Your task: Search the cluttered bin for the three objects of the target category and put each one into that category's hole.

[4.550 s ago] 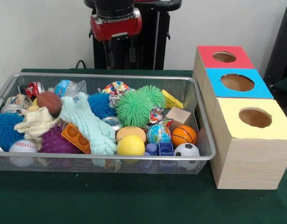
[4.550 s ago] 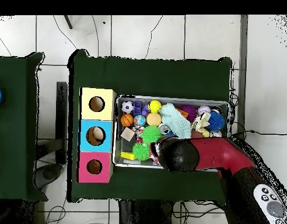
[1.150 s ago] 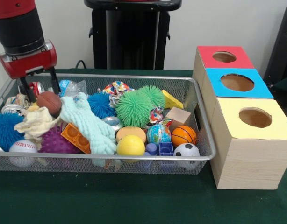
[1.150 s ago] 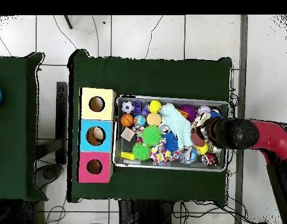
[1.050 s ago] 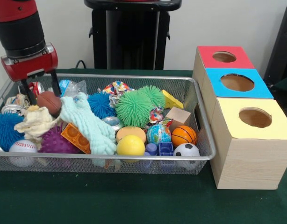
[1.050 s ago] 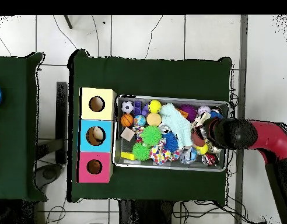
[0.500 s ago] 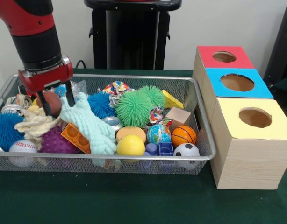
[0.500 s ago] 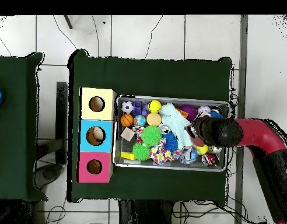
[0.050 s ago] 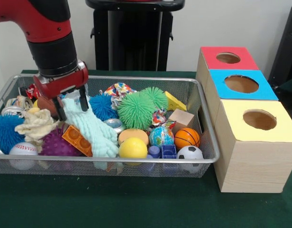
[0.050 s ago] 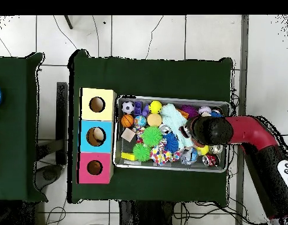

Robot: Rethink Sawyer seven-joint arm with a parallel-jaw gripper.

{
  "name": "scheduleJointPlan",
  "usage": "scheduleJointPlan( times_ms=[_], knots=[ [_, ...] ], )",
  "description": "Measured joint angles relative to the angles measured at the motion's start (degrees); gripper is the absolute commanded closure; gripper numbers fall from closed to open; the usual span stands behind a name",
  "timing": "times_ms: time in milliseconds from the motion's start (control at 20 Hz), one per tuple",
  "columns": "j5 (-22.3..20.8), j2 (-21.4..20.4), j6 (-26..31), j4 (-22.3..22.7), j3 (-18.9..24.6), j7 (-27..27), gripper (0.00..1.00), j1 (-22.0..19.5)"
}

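Your gripper (image 9: 70, 102) has shifted sideways along the mesh bin (image 9: 150, 83) since half a second ago and now sits low over the mint-green cloth (image 9: 91, 127); its fingers (image 9: 83, 99) stand apart, gripping nothing; the brown ball (image 9: 45, 103) lies just beside one finger, partly hidden; the yellow box (image 9: 258, 145), blue box (image 9: 241, 84) and red box (image 9: 228, 58) stand beside the bin.

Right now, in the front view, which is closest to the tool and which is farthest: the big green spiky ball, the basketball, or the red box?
1. Big green spiky ball, bin's middle, nearest the tool.
2. Basketball, bin's right end.
3. Red box, outside the bin.
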Motion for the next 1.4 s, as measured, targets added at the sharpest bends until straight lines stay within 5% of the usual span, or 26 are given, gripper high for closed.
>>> scheduleJointPlan(
  times_ms=[700,1400],
  knots=[
    [-0.71,-3.03,0.0,0.01,-1.59,0.0,0.0,0.56],
    [-1.59,-2.93,0.04,3.41,-2.64,0.0,0.0,-3.43]
  ],
)
